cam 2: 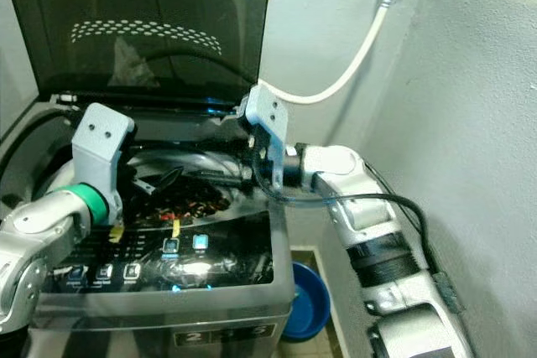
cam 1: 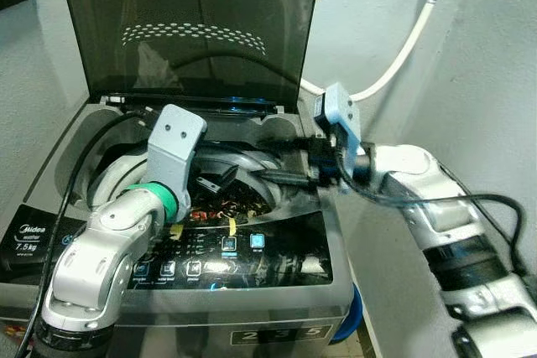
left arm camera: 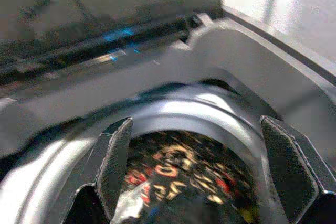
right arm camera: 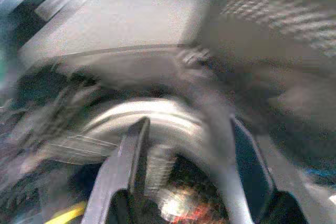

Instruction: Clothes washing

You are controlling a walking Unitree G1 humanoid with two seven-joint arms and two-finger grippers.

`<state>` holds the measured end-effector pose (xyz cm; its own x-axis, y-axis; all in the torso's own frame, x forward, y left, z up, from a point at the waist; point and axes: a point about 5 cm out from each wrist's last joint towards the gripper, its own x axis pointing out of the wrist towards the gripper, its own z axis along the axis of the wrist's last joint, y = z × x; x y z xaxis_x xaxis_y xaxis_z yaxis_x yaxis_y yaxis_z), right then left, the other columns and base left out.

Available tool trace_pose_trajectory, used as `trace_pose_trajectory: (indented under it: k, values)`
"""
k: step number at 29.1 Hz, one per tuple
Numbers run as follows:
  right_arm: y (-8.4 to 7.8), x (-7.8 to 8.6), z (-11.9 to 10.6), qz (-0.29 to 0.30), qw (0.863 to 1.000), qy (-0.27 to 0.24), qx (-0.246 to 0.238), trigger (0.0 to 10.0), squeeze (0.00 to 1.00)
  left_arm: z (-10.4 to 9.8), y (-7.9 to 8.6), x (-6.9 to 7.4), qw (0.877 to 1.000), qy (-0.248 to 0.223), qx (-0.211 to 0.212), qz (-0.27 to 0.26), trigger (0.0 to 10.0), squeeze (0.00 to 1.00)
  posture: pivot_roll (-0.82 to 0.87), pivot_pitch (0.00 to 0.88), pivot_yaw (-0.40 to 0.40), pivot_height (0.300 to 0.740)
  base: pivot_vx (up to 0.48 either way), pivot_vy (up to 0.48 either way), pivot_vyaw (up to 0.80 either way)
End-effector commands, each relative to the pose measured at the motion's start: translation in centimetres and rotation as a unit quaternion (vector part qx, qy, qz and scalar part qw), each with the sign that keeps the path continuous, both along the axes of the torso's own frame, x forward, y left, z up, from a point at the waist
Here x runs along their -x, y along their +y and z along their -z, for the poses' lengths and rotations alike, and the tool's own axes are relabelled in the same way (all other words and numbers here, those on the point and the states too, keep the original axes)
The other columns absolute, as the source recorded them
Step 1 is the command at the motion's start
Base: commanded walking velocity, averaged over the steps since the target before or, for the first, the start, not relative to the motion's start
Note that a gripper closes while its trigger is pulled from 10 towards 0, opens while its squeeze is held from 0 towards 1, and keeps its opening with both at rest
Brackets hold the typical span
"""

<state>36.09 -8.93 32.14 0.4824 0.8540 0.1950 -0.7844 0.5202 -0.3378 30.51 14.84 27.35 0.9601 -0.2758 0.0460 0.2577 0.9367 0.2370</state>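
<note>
Grey walls, 1 washer [cam 1: 252, 270] (lid up), 2 grippers, left gripper [cam 1: 220, 180], right gripper [cam 1: 281, 176], over drum.

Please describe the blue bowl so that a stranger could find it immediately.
Start from the washing machine with its lid raised. Look at the floor on its right side, below the right arm: the blue bowl sits there, partly hidden by the machine. It is the only round blue object.

The open washing machine [cam 1: 252, 308] holds dark patterned laundry [cam 1: 243, 200] in its drum.
</note>
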Motion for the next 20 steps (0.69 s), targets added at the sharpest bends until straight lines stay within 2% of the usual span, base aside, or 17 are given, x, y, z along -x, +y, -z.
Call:
trace_pose_trajectory:
  k: [1, 2, 3, 4, 5, 6, 9, 11, 14, 15, 17, 18, 20]
  values:
    - [-1.2, -0.9, -0.7, 0.065, 0.997, -0.003, -0.041, 10.0, 0.0, -0.1, 0.4, -0.2, 1.0, -0.009, -0.002, -0.023, 10.0, 0.0, 0.08, 0.036, -0.033, 0.74, 0.0, 0.0, 0.0]
    - [-2.1, -1.7, -0.1, 0.125, 0.988, 0.023, -0.092, 10.0, 0.0, -0.1, 0.8, -0.5, 0.999, -0.018, 0.012, -0.05, 10.0, 0.0, 0.08, 0.033, -0.036, 0.74, 0.0, 0.0, 0.0]
    - [-2.1, -1.7, -0.1, 0.125, 0.988, 0.023, -0.092, 10.0, 0.0, -0.1, 0.8, -0.5, 0.999, -0.018, 0.012, -0.05, 10.0, 0.0, 0.08, 0.033, -0.036, 0.74, 0.0, 0.0, 0.0]
    - [-3.3, -1.8, 3.1, 0.191, 0.972, 0.067, -0.116, 10.0, 0.0, 0.2, 1.5, -0.6, 0.995, -0.033, 0.031, -0.09, 10.0, 0.0, 0.08, 0.022, -0.041, 0.74, 0.0, 0.0, 0.0]
    - [-3.3, -1.8, 3.1, 0.191, 0.972, 0.067, -0.116, 10.0, 0.0, 0.2, 1.5, -0.6, 0.995, -0.033, 0.031, -0.09, 10.0, 0.0, 0.08, 0.022, -0.041, 0.74, 0.0, 0.0, 0.0]
    - [-3.5, -1.6, 4.4, 0.212, 0.967, 0.08, -0.115, 10.0, 0.0, 0.5, 1.7, -0.6, 0.993, -0.036, 0.033, -0.105, 10.0, 0.0, 0.08, 0.019, -0.042, 0.74, 0.0, 0.0, 0.0]
    - [-3.7, -1.2, 5.4, 0.241, 0.961, 0.075, -0.115, 10.0, 0.0, 1.0, 1.7, -0.6, 0.994, -0.033, 0.025, -0.102, 10.0, 0.0, 0.08, 0.009, -0.047, 0.74, 0.0, 0.0, 0.0]
    - [-4.2, -0.6, 7.1, 0.306, 0.944, 0.052, -0.108, 10.0, 0.0, 1.9, 2.0, -0.4, 0.991, -0.035, 0.051, -0.118, 10.0, 0.0, 0.07, 0.008, -0.04, 0.74, 0.0, 0.0, 0.0]
    - [-4.3, -0.5, 7.5, 0.327, 0.937, 0.045, -0.11, 10.0, 0.0, 2.1, 2.1, -0.4, 0.99, -0.036, 0.06, -0.123, 10.0, 0.0, 0.07, 0.008, -0.04, 0.74, 0.0, 0.0, 0.0]
    - [-4.3, -0.4, 8.5, 0.33, 0.933, 0.063, -0.125, 10.0, 0.0, 2.4, 2.4, -0.4, 0.986, -0.036, 0.088, -0.136, 10.0, 0.0, 0.06, 0.009, -0.036, 0.74, 0.0, 0.0, 0.0]
    - [-4.3, -0.4, 8.5, 0.33, 0.933, 0.063, -0.125, 10.0, 0.0, 2.4, 2.4, -0.4, 0.986, -0.036, 0.088, -0.136, 10.0, 0.0, 0.06, 0.009, -0.036, 0.74, 0.0, 0.0, 0.0]
    - [-4.3, 0.2, 10.3, 0.323, 0.924, 0.105, -0.175, 10.0, 0.0, 2.3, 2.3, -0.6, 0.984, -0.05, 0.099, -0.139, 10.0, 0.0, 0.06, 0.0, -0.046, 0.74, 0.0, 0.0, 0.0]
    - [-4.3, 0.4, 10.7, 0.321, 0.921, 0.115, -0.189, 10.0, 0.0, 2.3, 2.2, -0.7, 0.984, -0.055, 0.1, -0.138, 10.0, 0.0, 0.06, 0.0, -0.046, 0.74, 0.0, 0.0, 0.0]
